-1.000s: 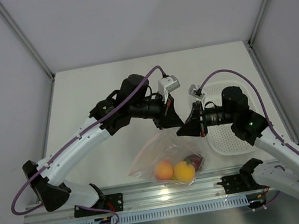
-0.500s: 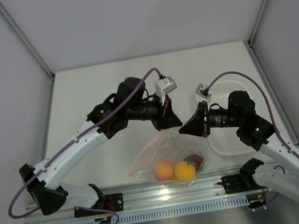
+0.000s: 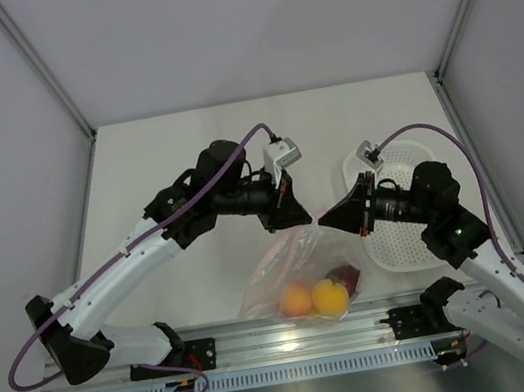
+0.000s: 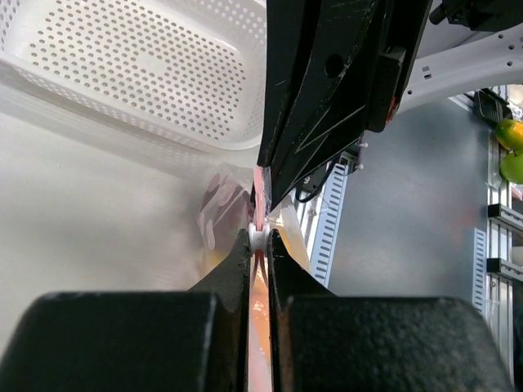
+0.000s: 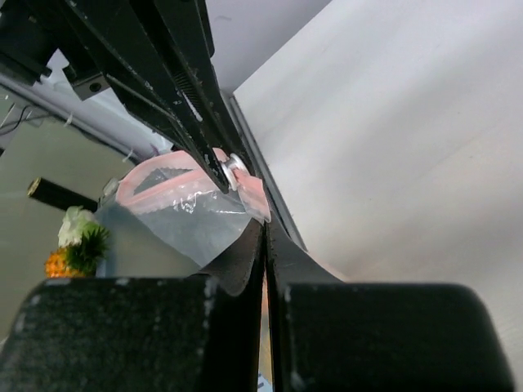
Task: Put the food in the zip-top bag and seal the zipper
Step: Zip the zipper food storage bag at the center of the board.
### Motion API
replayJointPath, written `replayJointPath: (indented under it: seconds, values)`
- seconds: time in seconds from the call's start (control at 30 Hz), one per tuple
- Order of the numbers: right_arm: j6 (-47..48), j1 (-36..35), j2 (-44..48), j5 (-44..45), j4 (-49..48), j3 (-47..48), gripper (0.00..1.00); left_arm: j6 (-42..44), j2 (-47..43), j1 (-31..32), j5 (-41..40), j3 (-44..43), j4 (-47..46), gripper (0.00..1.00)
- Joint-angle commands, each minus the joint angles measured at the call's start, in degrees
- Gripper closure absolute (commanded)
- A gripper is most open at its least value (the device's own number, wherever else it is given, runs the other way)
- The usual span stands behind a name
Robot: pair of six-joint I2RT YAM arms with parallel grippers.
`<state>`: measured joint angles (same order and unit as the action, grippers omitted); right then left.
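The zip-top bag (image 3: 289, 264) hangs between my two grippers above the table's front edge. The food lies in its bottom: an orange-red piece (image 3: 295, 299), a yellow piece (image 3: 329, 298) and a dark red piece (image 3: 343, 276). My left gripper (image 3: 298, 216) is shut on the small white slider (image 4: 258, 237) on the pink-red zipper (image 5: 163, 176). My right gripper (image 3: 328, 217) is shut on the end of the zipper strip (image 5: 260, 202), just right of the left gripper's tips. In both wrist views the jaws (image 4: 259, 239) (image 5: 265, 227) stand pressed together on the strip.
The white perforated basket (image 3: 396, 262) stands at the right under my right arm, and shows in the left wrist view (image 4: 147, 73). The metal rail (image 3: 266, 335) runs along the front edge just below the bag. White walls enclose the table.
The left gripper has slid left along the zipper and the right gripper has drawn right, so the tips are further apart. The bag and its food have shifted slightly right.
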<state>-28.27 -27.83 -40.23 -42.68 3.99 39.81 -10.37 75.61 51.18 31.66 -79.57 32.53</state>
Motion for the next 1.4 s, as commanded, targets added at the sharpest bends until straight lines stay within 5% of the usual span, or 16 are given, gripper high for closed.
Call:
replayJointPath:
  seconds: [0.0,0.1,0.17,0.3,0.53,0.63,0.87,1.03,1.37]
  values:
    - [0.7,0.9,-3.4,-8.7,-6.4,1.1,1.0,1.6,-2.5,-0.4,1.9,0.7,2.7,0.99]
    - [2.5,-0.1,-6.5,-14.7,-6.3,2.1,0.93,1.3,-2.5,-0.5,3.3,-0.3,2.3,0.99]
    - [3.7,-0.6,-6.9,-15.4,-5.6,2.6,0.62,1.3,-2.1,-0.5,4.5,-0.8,2.5,0.99]
    - [7.1,-0.8,-8.7,-17.0,-2.1,4.7,0.59,1.1,-1.9,-0.5,5.5,-1.9,2.4,0.99]
    - [7.4,-2.2,-12.7,-22.2,-5.5,5.4,0.64,0.5,-1.7,-0.5,6.5,-2.0,2.1,0.99]
    - [8.8,-2.8,-14.3,-23.2,-4.3,6.1,0.78,0.4,-2.0,-0.5,6.4,-2.1,2.2,0.99]
    - [10.2,-3.1,-15.8,-23.3,-4.3,7.7,0.83,0.4,-1.7,-0.5,6.9,-1.8,2.3,0.99]
    - [12.1,-3.3,-17.4,-24.8,-0.7,9.1,1.0,0.6,-1.5,-0.4,6.5,-1.6,2.4,0.99]
    - [12.8,-2.7,-15.1,-19.3,-0.8,8.7,1.0,0.9,-1.8,-0.9,5.3,-0.8,3.3,1.0]
